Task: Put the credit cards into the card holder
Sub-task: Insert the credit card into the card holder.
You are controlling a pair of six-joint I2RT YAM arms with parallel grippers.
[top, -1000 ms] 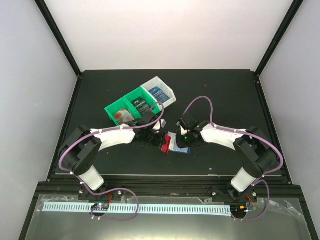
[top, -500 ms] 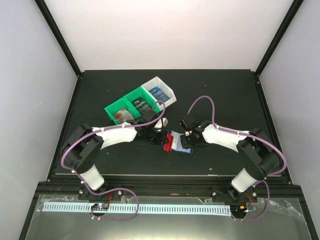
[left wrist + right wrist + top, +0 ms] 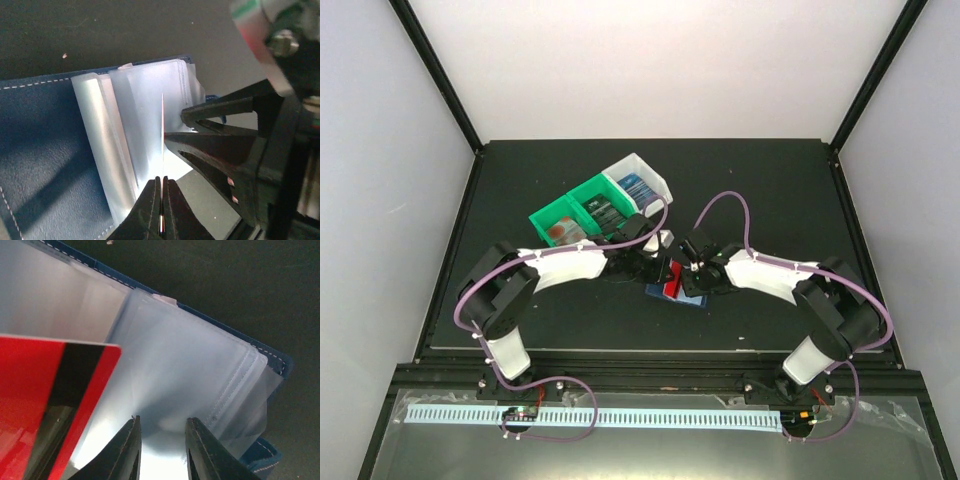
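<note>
Top external view: the card holder [image 3: 692, 296], a dark blue wallet, lies open on the black worktop [image 3: 770, 190] between the two arms, near the middle and toward the front edge. A red credit card [image 3: 677, 278] stands over it, pinched in the left end effector [image 3: 666, 268]. The right end effector [image 3: 688, 274] meets the wallet from the other side.

From the left wrist, that card [image 3: 163, 140] shows edge-on as a thin red line. The left end effector [image 3: 163, 186] is clamped tight on its near end, and its far end reaches over the wallet's clear plastic sleeves [image 3: 142, 115]. The blue cover [image 3: 45, 150] spreads flat to the left. The black fingers [image 3: 220, 107] of the right arm touch the sleeves from the right.

From the right wrist, the card [image 3: 30, 390] shows its red back with a black magnetic stripe, tilted over the fanned sleeves [image 3: 190, 370]. The right end effector [image 3: 162, 440] has its jaws parted, tips against the plastic; whether a sleeve sits between them I cannot tell.

Behind the left arm sits a green-and-white three-compartment bin [image 3: 542, 217]. Its white end holds blue cards [image 3: 640, 186], its middle dark cards [image 3: 603, 208], and its far green end a red-and-white one [image 3: 563, 232].
</note>
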